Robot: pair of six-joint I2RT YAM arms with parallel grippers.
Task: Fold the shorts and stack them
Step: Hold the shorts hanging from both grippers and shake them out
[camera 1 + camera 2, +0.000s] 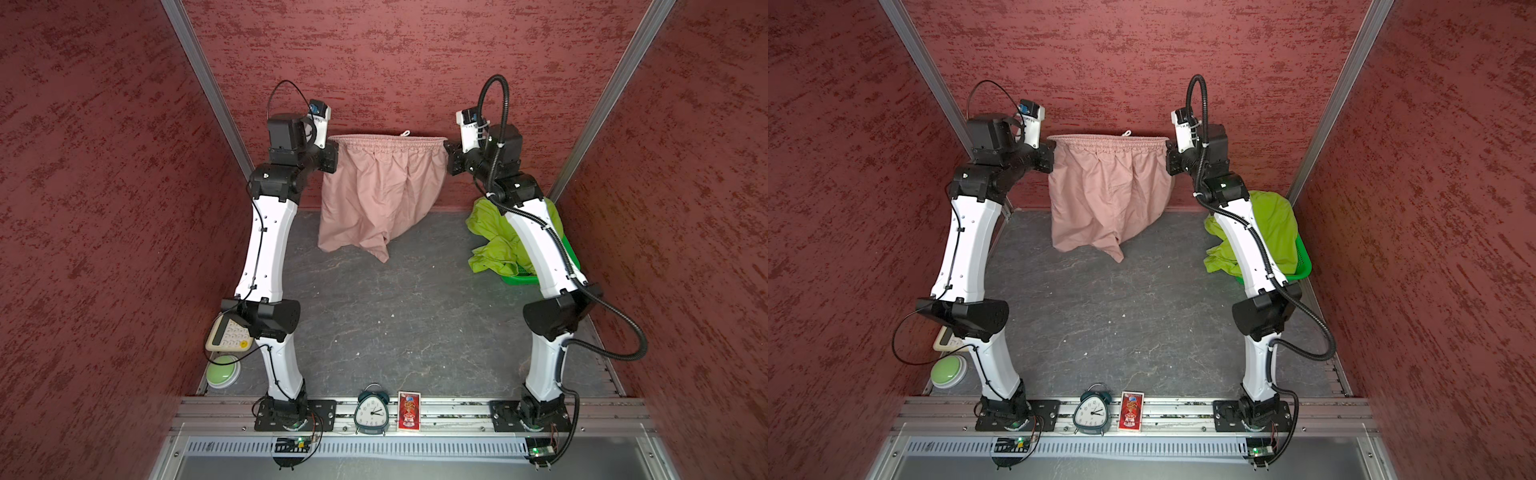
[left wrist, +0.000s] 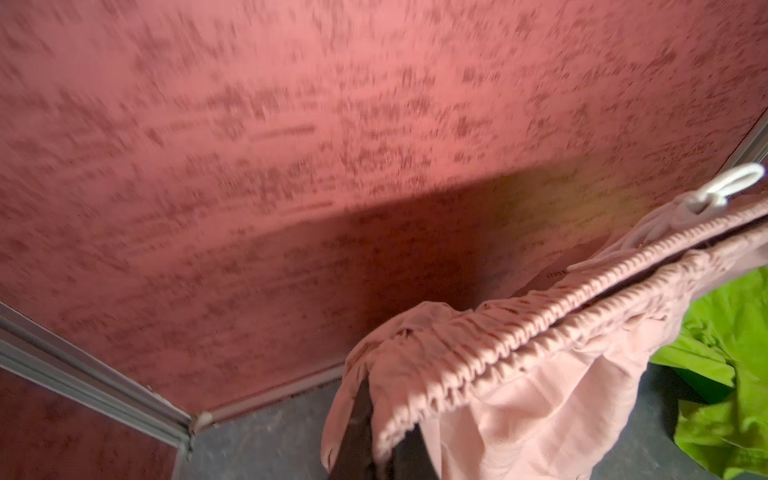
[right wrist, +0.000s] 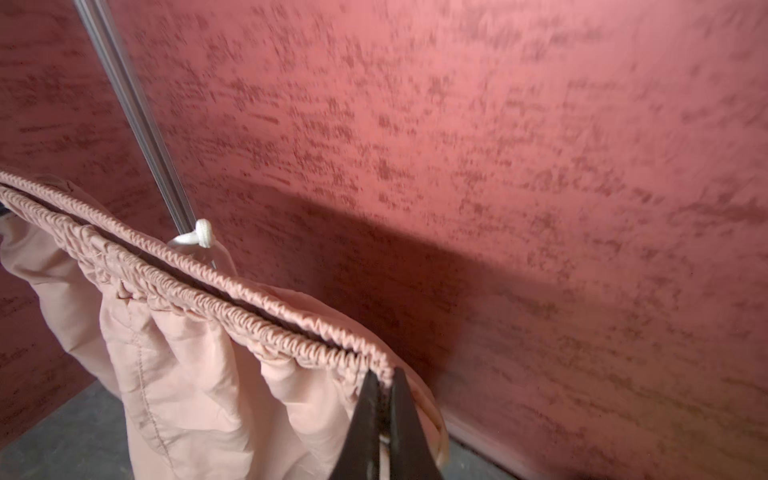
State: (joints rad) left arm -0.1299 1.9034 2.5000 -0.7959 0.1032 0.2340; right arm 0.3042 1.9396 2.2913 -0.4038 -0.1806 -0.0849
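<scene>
The dusty pink shorts (image 1: 382, 195) (image 1: 1108, 195) hang spread out in front of the back wall, waistband uppermost and stretched between my two grippers. My left gripper (image 1: 332, 151) (image 2: 384, 411) is shut on the left end of the gathered waistband (image 2: 519, 332). My right gripper (image 1: 448, 151) (image 3: 384, 374) is shut on the right end. The white drawstring (image 3: 199, 237) pokes up behind the band's middle. The leg hems dangle low over the far table. The lime green shorts (image 1: 494, 237) (image 1: 1275, 224) (image 2: 731, 332) lie crumpled at the far right, partly behind my right arm.
A bright green basket (image 1: 519, 280) sits under the lime shorts. Red textured walls close in on three sides. An alarm clock (image 1: 371, 411) and a red card box (image 1: 409, 411) stand on the front rail. A keypad (image 1: 226, 334) and a green button (image 1: 223, 372) lie front left.
</scene>
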